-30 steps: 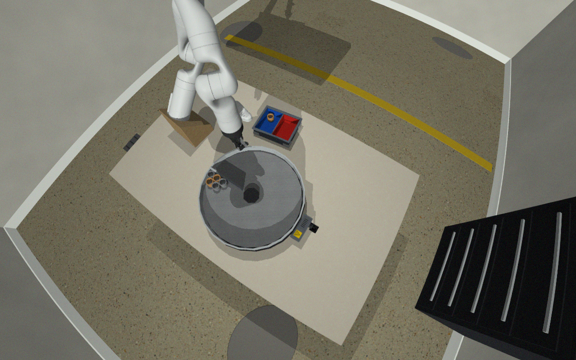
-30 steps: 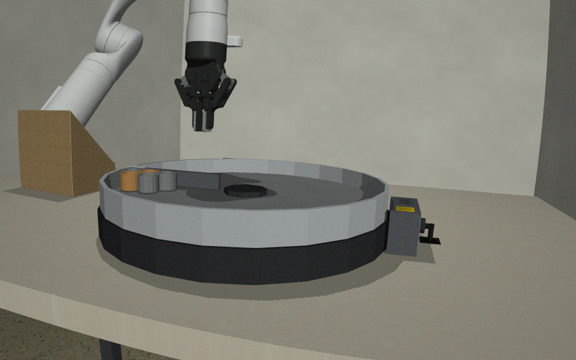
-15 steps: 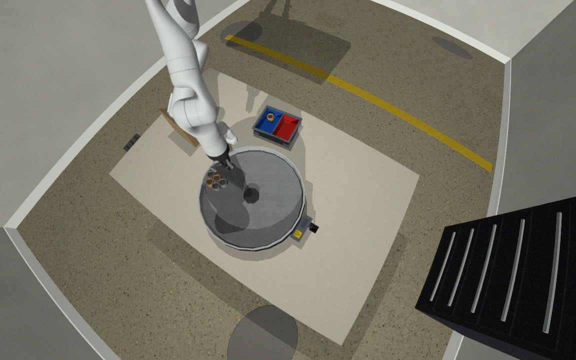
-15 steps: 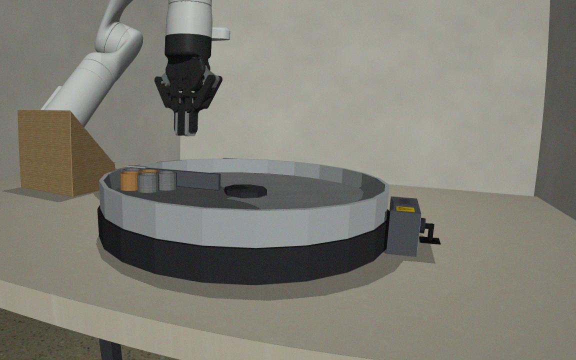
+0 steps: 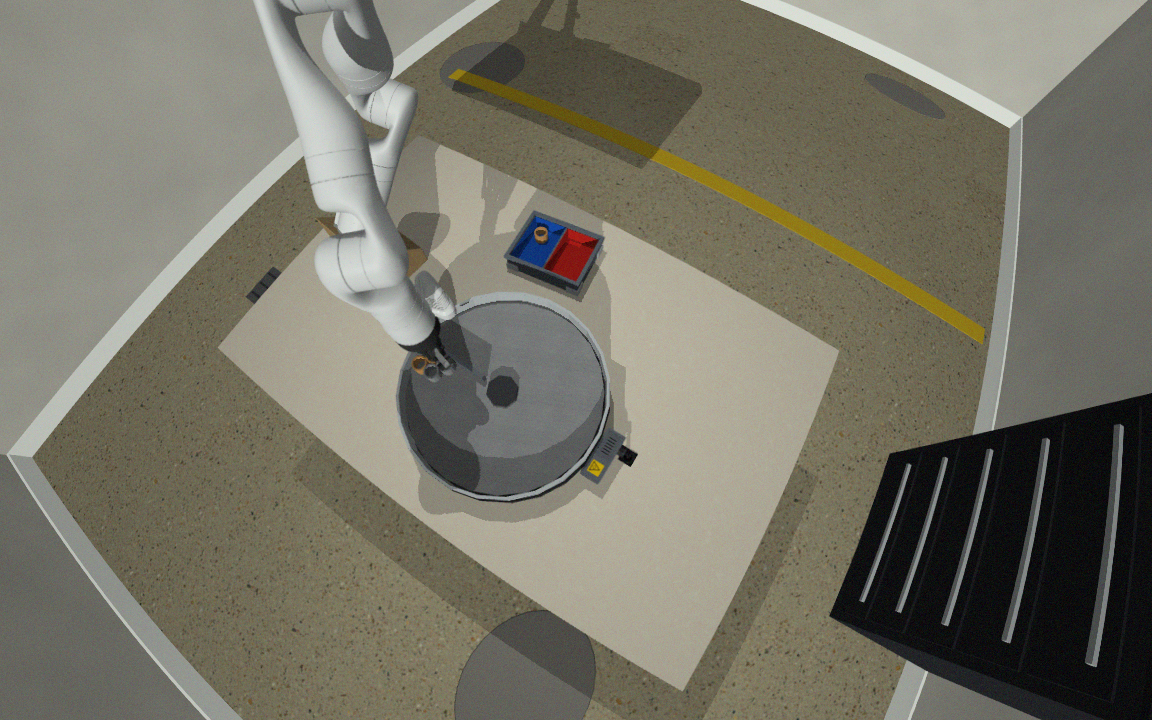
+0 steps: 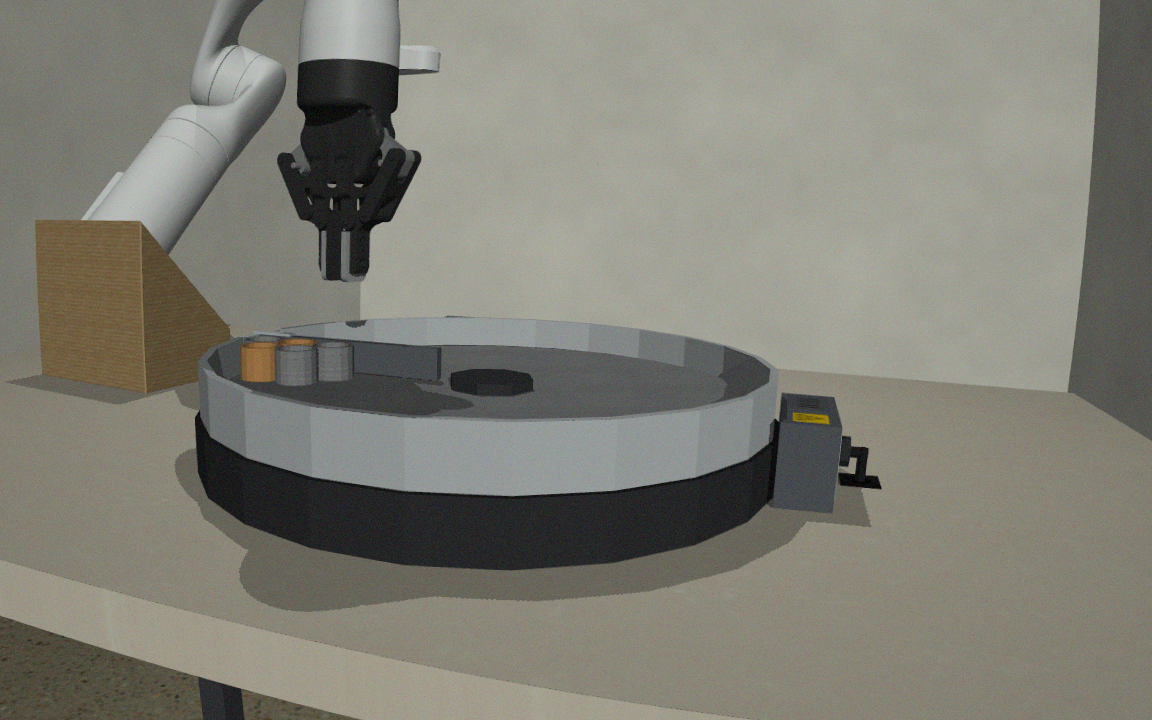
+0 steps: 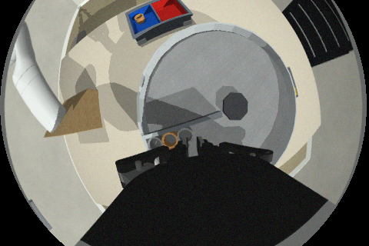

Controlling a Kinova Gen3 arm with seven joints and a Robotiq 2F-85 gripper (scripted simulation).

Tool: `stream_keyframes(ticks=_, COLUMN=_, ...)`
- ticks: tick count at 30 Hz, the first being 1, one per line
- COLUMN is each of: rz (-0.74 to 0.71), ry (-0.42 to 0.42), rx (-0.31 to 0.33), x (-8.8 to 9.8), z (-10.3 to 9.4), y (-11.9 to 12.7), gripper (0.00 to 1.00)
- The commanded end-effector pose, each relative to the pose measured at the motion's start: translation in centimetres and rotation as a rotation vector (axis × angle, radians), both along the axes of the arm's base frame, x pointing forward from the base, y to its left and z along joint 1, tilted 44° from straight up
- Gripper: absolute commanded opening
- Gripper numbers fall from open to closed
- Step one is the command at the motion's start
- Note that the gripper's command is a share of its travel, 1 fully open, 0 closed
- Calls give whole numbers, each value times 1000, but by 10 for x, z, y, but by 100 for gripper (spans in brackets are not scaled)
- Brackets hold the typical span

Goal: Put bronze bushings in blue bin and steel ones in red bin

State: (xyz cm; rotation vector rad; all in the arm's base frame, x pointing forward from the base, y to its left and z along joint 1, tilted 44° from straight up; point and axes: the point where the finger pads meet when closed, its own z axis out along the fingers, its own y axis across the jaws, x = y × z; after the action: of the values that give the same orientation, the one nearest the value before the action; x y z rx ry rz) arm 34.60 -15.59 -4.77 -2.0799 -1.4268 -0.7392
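Turntable: a wide round tub on the table, with a dark hub at its middle and a low divider running inward from near its rim.
Bronze sleeves: two ride inside the turntable near its rim; one stands on the outer side of the bunch, the other nearer the divider.
Steel sleeves: three in the same upright bunch on the turntable — one in front, one toward the hub, and one by the rim, mostly hidden from the side.
Blue bin: near the turntable, outside its rim, this bin holds one bronze sleeve.
Red bin: beside the blue one, also outside the turntable, it has no sleeve in it.
Gripper: above the sleeve side of the turntable, pointing down, the gripper is closed on nothing — its fingertips are near each other and above the bunch.
Wooden wedge: outside the turntable, the block supports the arm's foot.
Motor box: mounted against the turntable's outer side, the gray box bears a yellow label.
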Motion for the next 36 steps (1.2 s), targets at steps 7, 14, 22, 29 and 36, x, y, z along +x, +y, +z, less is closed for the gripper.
stream_keyframes(ticks=7, rz=-1, ry=0, rx=-1, x=2, z=-11, y=9, gripper=14)
stream_keyframes(ticks=14, rz=-1, ry=0, rx=-1, x=5, z=-21, y=19, gripper=14)
stream_keyframes(ticks=22, rz=-1, ry=0, rx=-1, x=6, z=-28, y=25, gripper=14)
stream_keyframes(ticks=29, rz=-1, ry=0, rx=-1, x=7, z=-32, y=29, gripper=14)
stream_keyframes(ticks=36, rz=-1, ry=0, rx=-1, x=7, z=-33, y=30, gripper=14)
